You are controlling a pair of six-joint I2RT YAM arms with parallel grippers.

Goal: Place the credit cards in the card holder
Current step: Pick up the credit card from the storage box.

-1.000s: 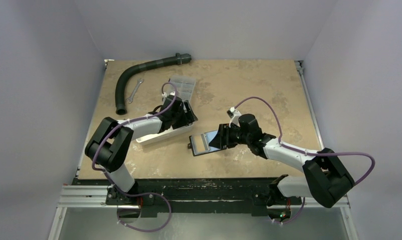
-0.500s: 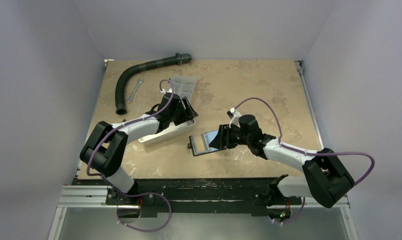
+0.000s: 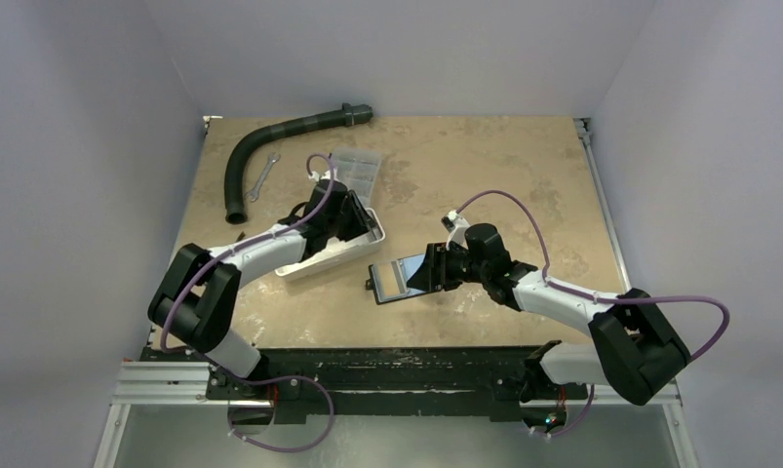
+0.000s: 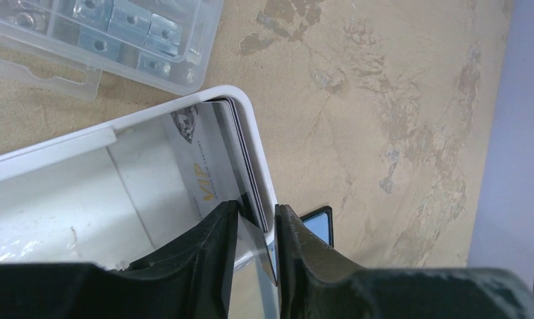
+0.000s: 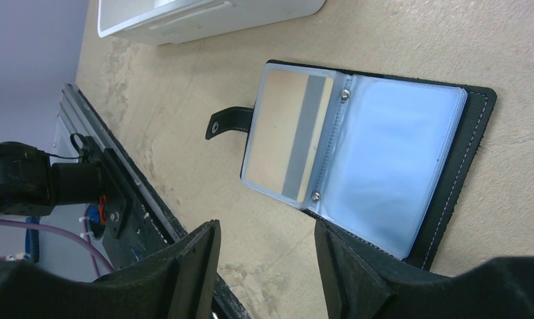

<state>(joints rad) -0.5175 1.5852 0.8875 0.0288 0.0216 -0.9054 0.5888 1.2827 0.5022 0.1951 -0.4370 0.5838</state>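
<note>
Top camera looks down over the whole table [image 3: 485, 166]; both wrist cameras sit close, sharing the white tray [image 5: 204, 20]

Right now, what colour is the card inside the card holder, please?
The card is orange-yellow with a grey stripe; right wrist view.

Open card holder [image 5: 390, 159]; silvery cards [image 4: 217, 166] in tray [image 4: 64, 199]
</note>
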